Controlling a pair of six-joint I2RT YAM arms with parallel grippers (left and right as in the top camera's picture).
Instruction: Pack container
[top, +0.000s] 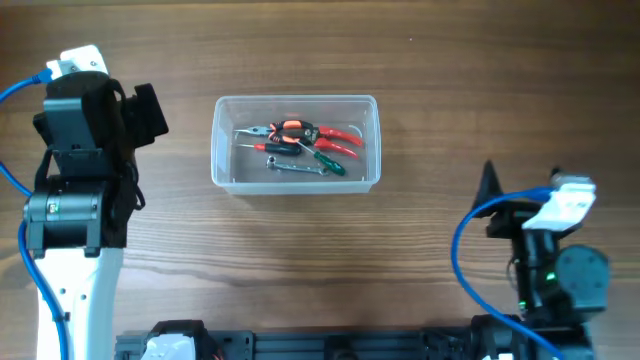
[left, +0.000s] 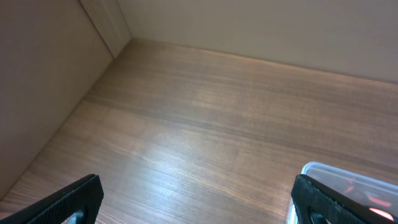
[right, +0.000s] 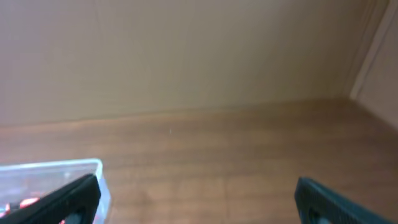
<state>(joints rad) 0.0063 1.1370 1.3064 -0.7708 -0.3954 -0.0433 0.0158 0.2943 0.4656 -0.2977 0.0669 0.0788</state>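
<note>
The clear plastic container (top: 222, 142) stands at the middle of the table. Inside it lie red-handled pliers (top: 335, 137), a green-handled screwdriver (top: 328, 162), an orange and black tool (top: 293, 129) and a small metal wrench (top: 295, 169). My left gripper (left: 199, 202) is open and empty, to the left of the container, whose corner (left: 348, 180) shows at the lower right of the left wrist view. My right gripper (right: 199, 199) is open and empty, at the right front of the table. The container's corner (right: 56, 171) shows at the lower left of the right wrist view.
The left arm (top: 80, 170) stands at the table's left side and the right arm (top: 545, 240) at the right front. Blue cables (top: 465, 235) loop off both arms. A black rail (top: 330, 345) runs along the front edge. A wall (right: 186, 56) stands behind the table.
</note>
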